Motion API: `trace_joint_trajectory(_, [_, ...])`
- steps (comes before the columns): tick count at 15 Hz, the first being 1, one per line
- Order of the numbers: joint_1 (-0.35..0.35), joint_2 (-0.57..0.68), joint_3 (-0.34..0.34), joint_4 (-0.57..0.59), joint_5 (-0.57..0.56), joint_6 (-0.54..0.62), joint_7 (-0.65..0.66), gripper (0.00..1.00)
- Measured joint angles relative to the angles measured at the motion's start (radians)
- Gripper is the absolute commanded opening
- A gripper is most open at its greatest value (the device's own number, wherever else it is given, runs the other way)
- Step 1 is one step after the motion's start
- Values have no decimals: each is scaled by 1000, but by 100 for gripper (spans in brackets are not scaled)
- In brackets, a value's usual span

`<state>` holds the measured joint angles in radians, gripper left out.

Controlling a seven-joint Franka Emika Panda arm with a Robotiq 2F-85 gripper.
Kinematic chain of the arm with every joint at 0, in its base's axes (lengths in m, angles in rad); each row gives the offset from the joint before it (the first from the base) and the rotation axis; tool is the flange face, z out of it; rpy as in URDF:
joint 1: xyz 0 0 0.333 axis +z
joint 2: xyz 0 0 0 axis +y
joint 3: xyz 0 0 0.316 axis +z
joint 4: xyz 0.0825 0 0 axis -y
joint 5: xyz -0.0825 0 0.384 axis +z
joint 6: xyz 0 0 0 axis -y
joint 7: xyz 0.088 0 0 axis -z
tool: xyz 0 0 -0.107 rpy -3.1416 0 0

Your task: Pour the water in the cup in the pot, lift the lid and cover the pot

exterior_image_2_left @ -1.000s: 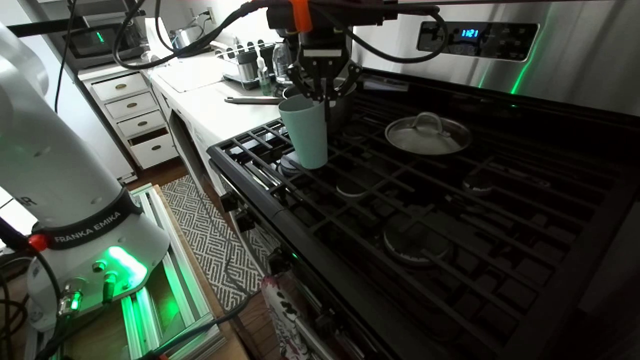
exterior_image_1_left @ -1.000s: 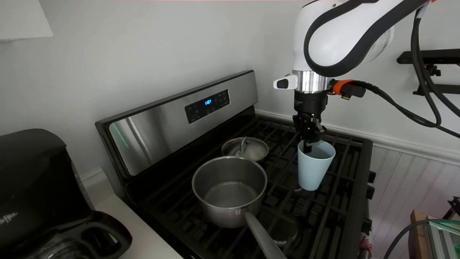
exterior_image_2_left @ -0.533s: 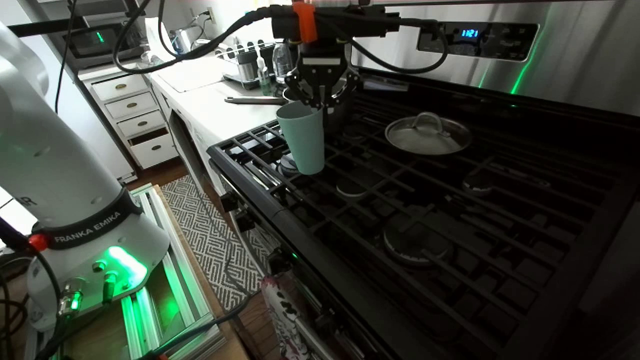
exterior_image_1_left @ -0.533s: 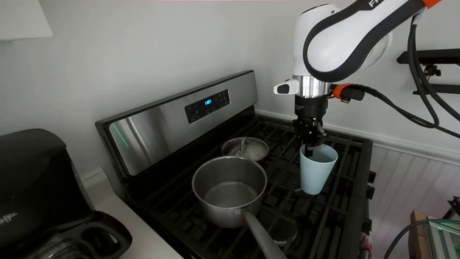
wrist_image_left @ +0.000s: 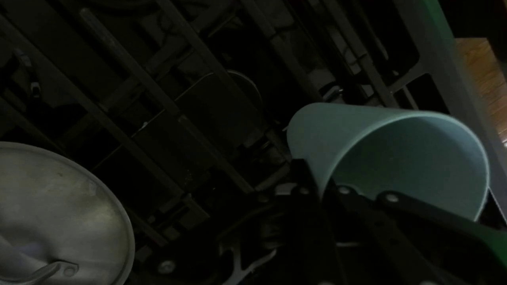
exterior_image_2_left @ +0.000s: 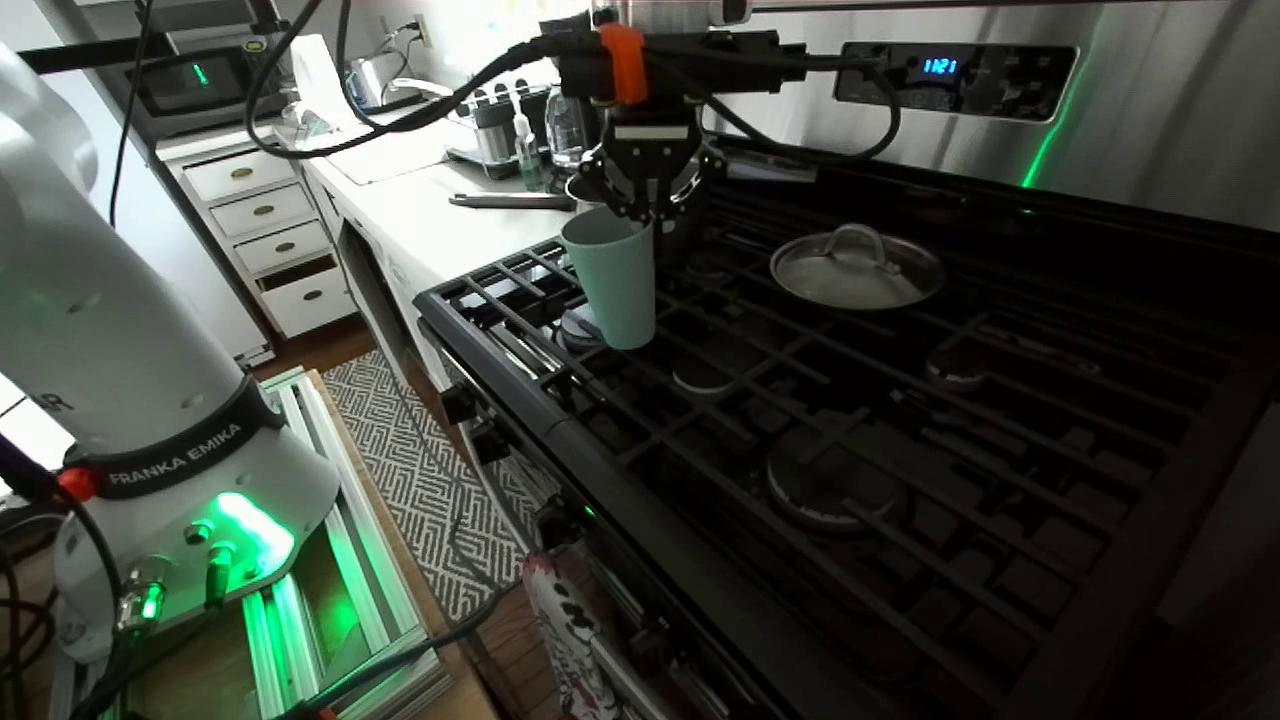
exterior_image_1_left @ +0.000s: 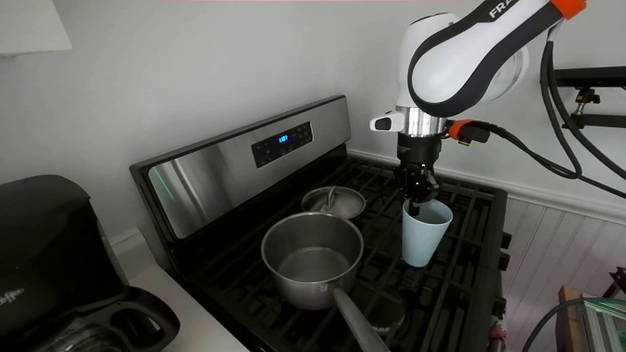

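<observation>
My gripper is shut on the rim wall of the pale blue cup, one finger inside and the other outside. The cup is near upright with a slight lean, low over the grates; whether its base touches them I cannot tell. Its mouth faces the wrist view, where the cup looks blue inside and no water can be made out. The steel pot stands on the stove, handle toward the front, and is mostly hidden behind the gripper in an exterior view. The lid lies on the grates, handle up.
Black grates cover the stove, with the control panel rising behind. A black coffee maker sits on the counter beside the stove. Cables hang from the arm.
The gripper and the held cup have come down closer to the grates, most recently shifting slightly toward the pot. The pot and the lid stay where they were.
</observation>
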<state>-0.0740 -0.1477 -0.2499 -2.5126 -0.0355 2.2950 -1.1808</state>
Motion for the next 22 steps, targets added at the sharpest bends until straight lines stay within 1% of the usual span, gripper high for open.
trace_joint_trajectory(2, [0,10,2,2,18,0,-15,1])
trace_joint_trajectory(6, [0,11,2,3,20,0,-19,1])
trace_joint_trajectory(7, [0,11,2,3,20,0,-19,29])
trace_joint_trajectory(8, [0,11,2,3,20,0,-19,30])
trace_joint_trajectory(9, [0,11,2,3,20,0,-19,35])
trace_joint_trajectory(12, [0,19,4,3,20,0,-19,57])
trace_joint_trajectory(14, [0,25,6,3,20,0,-19,69])
trace_joint_trajectory(17, [0,28,8,3,20,2,-19,92])
trace_joint_trajectory(18, [0,28,8,4,20,4,-20,98])
trace_joint_trajectory(19, [0,28,8,4,20,6,-20,100])
trace_joint_trajectory(22, [0,26,12,7,20,6,-21,100])
